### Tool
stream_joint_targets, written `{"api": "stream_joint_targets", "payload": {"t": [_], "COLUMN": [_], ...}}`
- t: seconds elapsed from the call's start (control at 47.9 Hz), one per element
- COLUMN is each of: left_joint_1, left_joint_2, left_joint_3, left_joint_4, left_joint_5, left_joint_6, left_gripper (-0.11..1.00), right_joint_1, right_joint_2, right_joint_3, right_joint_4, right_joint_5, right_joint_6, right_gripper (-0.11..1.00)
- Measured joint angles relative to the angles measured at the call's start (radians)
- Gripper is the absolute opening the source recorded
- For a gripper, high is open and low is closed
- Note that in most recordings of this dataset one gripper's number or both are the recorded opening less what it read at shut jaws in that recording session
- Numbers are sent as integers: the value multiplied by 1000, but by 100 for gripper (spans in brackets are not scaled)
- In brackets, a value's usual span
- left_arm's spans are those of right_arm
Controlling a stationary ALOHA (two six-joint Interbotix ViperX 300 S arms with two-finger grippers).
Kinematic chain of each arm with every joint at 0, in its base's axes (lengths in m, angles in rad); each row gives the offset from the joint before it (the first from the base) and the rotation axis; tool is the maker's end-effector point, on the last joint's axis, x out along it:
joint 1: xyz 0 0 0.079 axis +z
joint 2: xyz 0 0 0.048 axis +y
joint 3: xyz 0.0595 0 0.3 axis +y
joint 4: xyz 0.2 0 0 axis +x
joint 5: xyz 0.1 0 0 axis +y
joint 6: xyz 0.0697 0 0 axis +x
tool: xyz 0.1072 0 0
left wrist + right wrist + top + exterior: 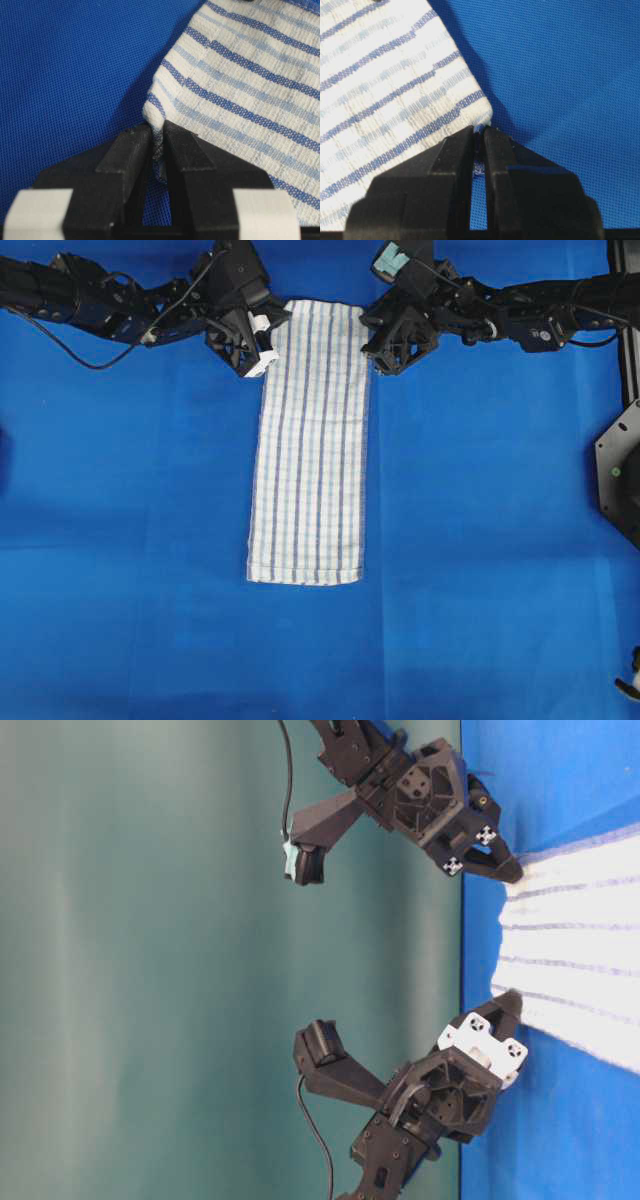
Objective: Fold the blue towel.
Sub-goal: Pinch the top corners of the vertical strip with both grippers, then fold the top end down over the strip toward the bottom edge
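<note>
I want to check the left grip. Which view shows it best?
The left wrist view: left gripper pinches the blue towel corner. Overhead and table-level show it only small; the right wrist view misses it.

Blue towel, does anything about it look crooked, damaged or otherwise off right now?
Nothing stands out. The blue towel lies flat and fairly straight on the table covering, with no tear or stain visible. The left gripper and right gripper are each shut on one of its far corners.
</note>
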Motion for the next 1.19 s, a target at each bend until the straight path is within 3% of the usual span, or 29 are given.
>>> {"api": "stream_joint_targets", "payload": {"t": [0.439,0.585,0.877,1.023,1.19], "left_joint_1": [12,-21,-187,-322,-425], "left_joint_2": [-112,-178,-308,-350,-360], "left_joint_3": [46,81,179,225,256], "left_joint_4": [0,0,-2,-3,-3], "left_joint_5": [23,43,46,44,34], "left_joint_6": [28,17,-11,-74,-166], "left_gripper": [7,7,7,7,7], "right_joint_1": [3,40,202,316,442], "right_joint_2": [-100,-155,-272,-291,-295], "right_joint_3": [2,25,107,144,158], "right_joint_4": [-6,-8,15,46,78], "right_joint_5": [40,52,49,28,-3], "right_joint_6": [2,5,25,37,37], "right_gripper": [6,6,6,6,6]}}
